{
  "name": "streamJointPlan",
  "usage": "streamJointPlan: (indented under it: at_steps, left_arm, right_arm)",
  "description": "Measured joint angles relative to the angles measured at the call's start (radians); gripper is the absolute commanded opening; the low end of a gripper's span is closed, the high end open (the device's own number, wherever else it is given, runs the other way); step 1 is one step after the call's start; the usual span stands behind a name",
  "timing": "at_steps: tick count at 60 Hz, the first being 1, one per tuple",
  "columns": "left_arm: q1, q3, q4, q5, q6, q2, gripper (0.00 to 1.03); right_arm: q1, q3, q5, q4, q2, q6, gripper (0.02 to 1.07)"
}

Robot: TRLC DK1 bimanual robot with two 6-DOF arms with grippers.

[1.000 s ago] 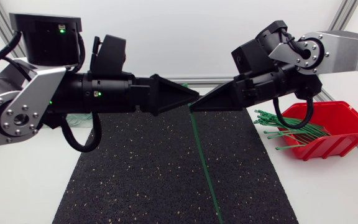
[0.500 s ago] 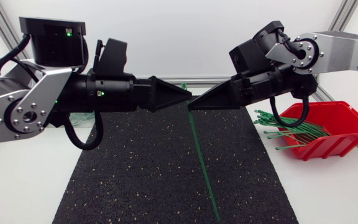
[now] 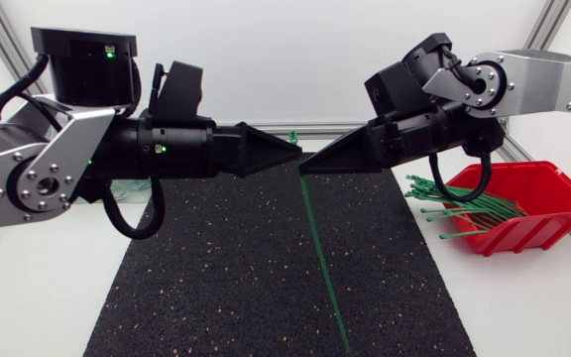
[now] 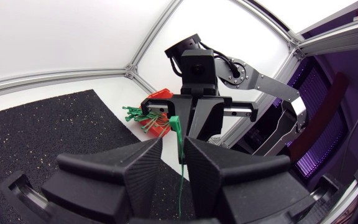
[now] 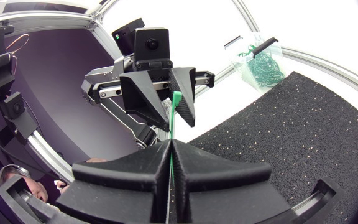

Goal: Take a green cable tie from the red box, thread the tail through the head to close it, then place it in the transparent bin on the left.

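My right gripper [image 3: 305, 169] is held high over the middle of the mat, shut on a green cable tie [image 3: 323, 260]. The tie's long tail hangs down toward the front edge, and its upper end [image 5: 175, 107] sticks up past the closed fingers [image 5: 171, 144]. My left gripper [image 3: 293, 151] faces it tip to tip. Its fingers [image 4: 148, 155] stand a little apart with the tie's upper end [image 4: 177, 134] in the gap. The red box [image 3: 538, 198] with several green ties [image 3: 464, 208] sits at the right. The transparent bin [image 5: 260, 59] holds green ties at the far left.
A black speckled mat [image 3: 216, 288] covers the middle of the white table. The left arm's body hides most of the bin in the head view. An aluminium frame rail [image 3: 340, 129] runs along the back edge.
The left gripper's fingers have narrowed around the tie's upper end. The left arm and the right gripper have hardly moved.
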Motion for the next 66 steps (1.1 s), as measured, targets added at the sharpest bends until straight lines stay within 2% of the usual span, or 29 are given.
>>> streamJointPlan:
  at_steps: [3, 9, 16, 58, 60, 66]
  left_arm:
    - [0.000, 0.000, 0.000, 0.000, 0.000, 0.000, 0.18]
    - [0.000, 0.000, 0.000, 0.000, 0.000, 0.000, 0.15]
    - [0.000, 0.000, 0.000, -0.001, 0.000, 0.000, 0.04]
    - [-0.003, 0.000, -0.020, -0.002, -0.001, 0.000, 0.04]
    - [-0.005, 0.000, -0.022, -0.005, -0.001, 0.000, 0.04]
    - [-0.006, 0.000, -0.027, -0.009, -0.001, 0.000, 0.04]
  right_arm:
    - [0.000, 0.000, 0.000, 0.000, 0.000, 0.002, 0.08]
    - [0.000, 0.000, 0.000, 0.000, 0.000, 0.003, 0.08]
    - [0.000, 0.000, 0.001, 0.005, 0.000, 0.003, 0.08]
    - [0.032, 0.000, 0.032, 0.029, 0.010, 0.003, 0.08]
    - [0.032, 0.000, 0.034, 0.029, 0.010, 0.003, 0.10]
    - [0.033, -0.001, 0.042, 0.032, 0.010, 0.003, 0.29]
